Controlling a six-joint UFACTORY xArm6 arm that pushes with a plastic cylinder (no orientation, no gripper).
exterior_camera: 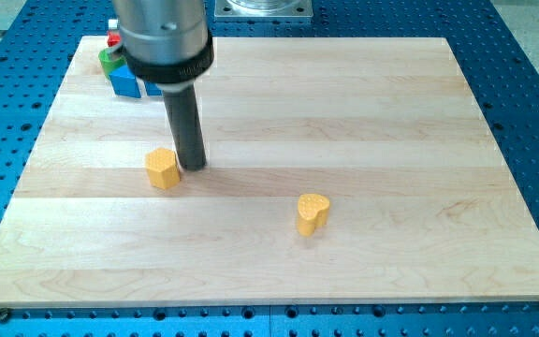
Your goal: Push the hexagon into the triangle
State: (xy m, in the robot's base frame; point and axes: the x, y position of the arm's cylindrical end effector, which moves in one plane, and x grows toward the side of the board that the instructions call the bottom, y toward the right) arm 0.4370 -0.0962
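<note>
The yellow hexagon block point(162, 168) sits left of the middle of the frame. My tip point(192, 168) is a plain rod with nothing to open or close, touching its right side. It looks small, hard and light, so it should slide easily. No triangle shows clearly among the blocks point(120, 70) at the upper left.

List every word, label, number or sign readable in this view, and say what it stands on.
None: no text, number or sign shows anywhere.
Yellow hexagon block: plain faces.
Yellow heart-shaped block: plain.
Blue, green and red blocks at the view's top left: plain, partly hidden.
My tip, just right of the hexagon: unmarked.
Wooden board: bare.
</note>
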